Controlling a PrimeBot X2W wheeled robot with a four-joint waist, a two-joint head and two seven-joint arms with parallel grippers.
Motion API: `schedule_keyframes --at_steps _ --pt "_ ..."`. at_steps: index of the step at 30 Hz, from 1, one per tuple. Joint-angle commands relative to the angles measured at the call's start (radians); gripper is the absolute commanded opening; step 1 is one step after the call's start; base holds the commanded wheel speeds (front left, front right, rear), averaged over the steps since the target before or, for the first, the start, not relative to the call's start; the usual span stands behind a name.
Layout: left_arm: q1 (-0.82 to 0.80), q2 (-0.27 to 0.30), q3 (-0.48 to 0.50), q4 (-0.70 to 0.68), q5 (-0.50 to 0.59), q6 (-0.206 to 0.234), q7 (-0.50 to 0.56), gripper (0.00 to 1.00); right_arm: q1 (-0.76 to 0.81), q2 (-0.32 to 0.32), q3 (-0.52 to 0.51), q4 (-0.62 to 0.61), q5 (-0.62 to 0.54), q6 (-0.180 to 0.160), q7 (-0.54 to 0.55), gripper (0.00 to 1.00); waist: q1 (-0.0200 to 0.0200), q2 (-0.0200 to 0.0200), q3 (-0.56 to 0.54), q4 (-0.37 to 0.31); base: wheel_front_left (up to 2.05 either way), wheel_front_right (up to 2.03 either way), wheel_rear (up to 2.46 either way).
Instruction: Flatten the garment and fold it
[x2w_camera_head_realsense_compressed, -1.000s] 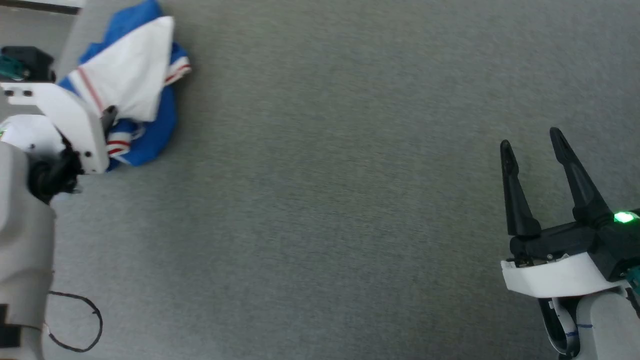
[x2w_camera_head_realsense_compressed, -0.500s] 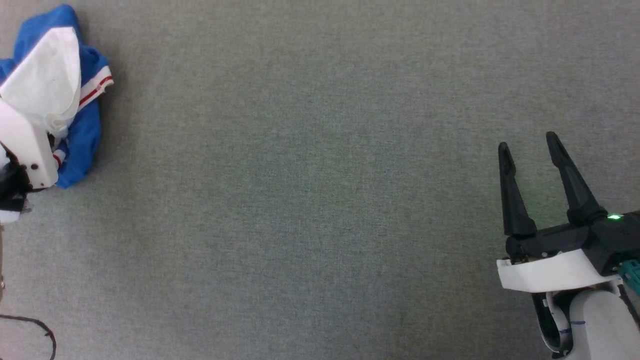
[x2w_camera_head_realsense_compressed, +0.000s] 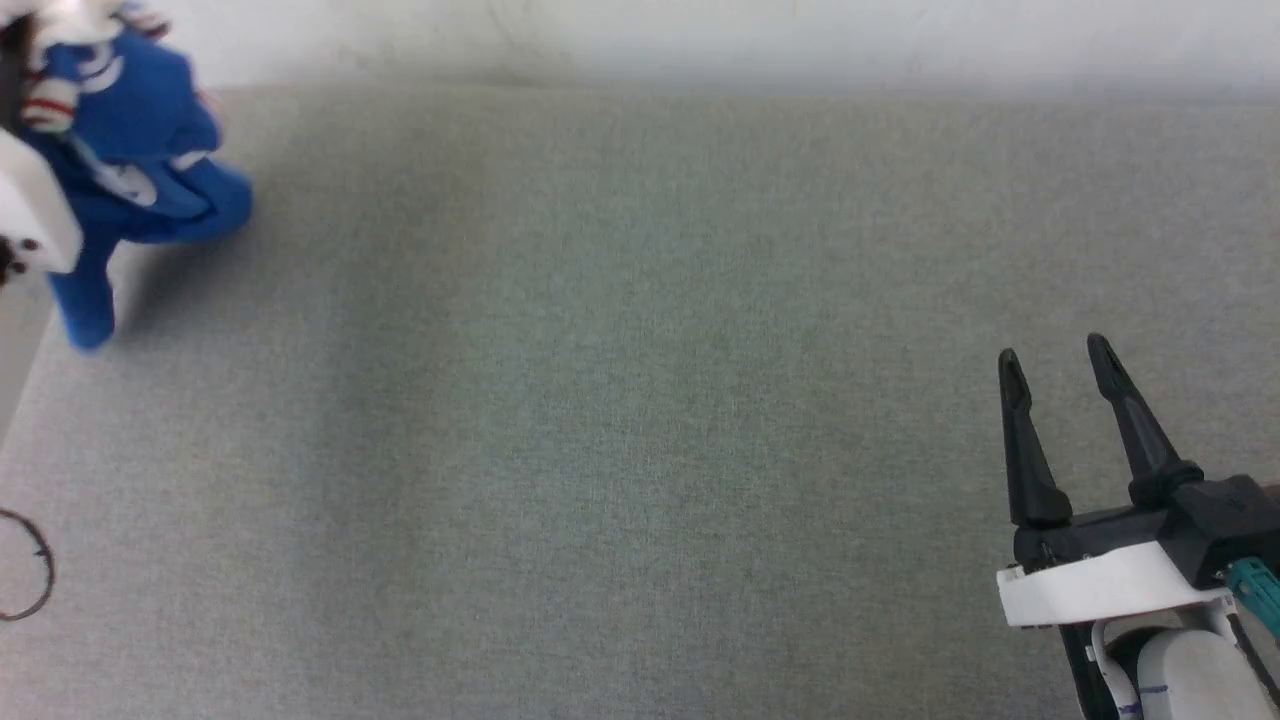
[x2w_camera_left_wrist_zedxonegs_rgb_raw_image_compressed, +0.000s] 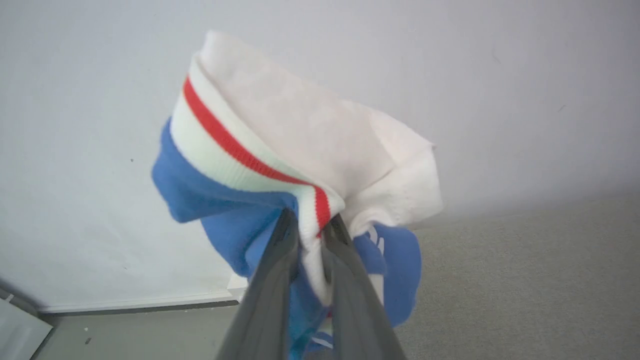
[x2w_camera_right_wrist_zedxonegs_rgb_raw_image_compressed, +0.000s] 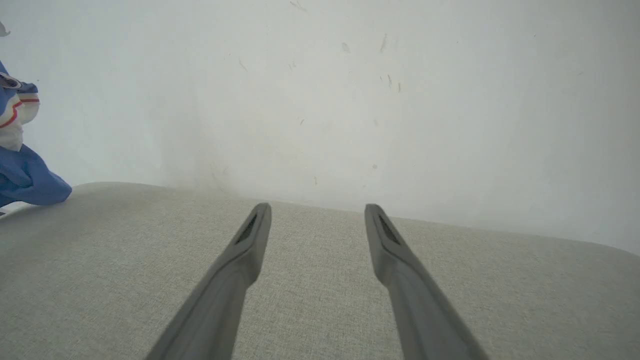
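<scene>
Blue knit cloth: the garment (x2w_camera_head_realsense_compressed: 130, 170) looks soft, light and limp. It sags in a bunch from one hold, so it will probably drape and swing rather than keep a shape.
Where to hold: a second grip on a free shoulder or hem corner should let it spread. The ribbed trim looks thicker and should slip less than the thin body cloth.
Look: royal-blue body, white sleeve, a white ribbed band with one red stripe, and bits of white print among the folds. It is crumpled, with no outline readable.
Place: lifted at the far left of the grey fabric counter (x2w_camera_head_realsense_compressed: 640, 400), near the pale wall (x2w_camera_head_realsense_compressed: 700, 40). I cannot tell whether its lowest fold touches the surface.
Left pincer (x2w_camera_left_wrist_zedxonegs_rgb_raw_image_compressed: 310, 222): narrow, clamped on the red-striped white band, with blue cloth hanging on either side of the fingers.
Right pincer (x2w_camera_head_realsense_compressed: 1052, 355): wide, with nothing between its fingers. It hovers over bare counter at the near right, well apart from the garment.
Stage: flattening is not yet begun, and the folding waits on a spread shirt.
</scene>
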Motion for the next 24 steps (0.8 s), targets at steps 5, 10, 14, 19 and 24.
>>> schedule_keyframes --at_steps 5,10,14,19,24 --pt "0.031 -0.066 -0.068 -0.129 0.025 0.002 -0.016 0.00 0.021 0.004 0.001 0.002 0.030 -0.002 -0.005 1.00 0.0002 -0.0001 -0.123 -0.040 0.00 0.00 0.00" --pt "0.104 -0.176 -0.160 -0.234 0.044 0.031 -0.010 0.00 0.029 0.004 0.009 -0.004 0.039 -0.002 -0.005 1.00 0.0002 -0.0001 -0.134 -0.093 0.00 0.00 0.00" --pt "0.166 -0.300 -0.248 -0.261 0.064 0.073 -0.025 0.00 0.028 0.004 0.007 -0.008 0.044 -0.002 -0.005 1.00 0.0002 -0.0001 -0.124 -0.152 0.00 0.00 0.00" --pt "0.267 -0.472 -0.399 -0.187 0.075 0.076 -0.054 0.11 0.019 0.004 -0.009 -0.005 0.064 -0.002 -0.005 1.00 0.0002 -0.0001 -0.104 -0.227 0.00 0.00 0.00" --pt "0.356 -0.577 -0.565 -0.065 0.083 0.036 -0.056 1.00 0.014 0.004 -0.019 0.001 0.081 -0.002 -0.005 1.00 0.0002 -0.0001 -0.090 -0.272 0.00 0.00 0.00"
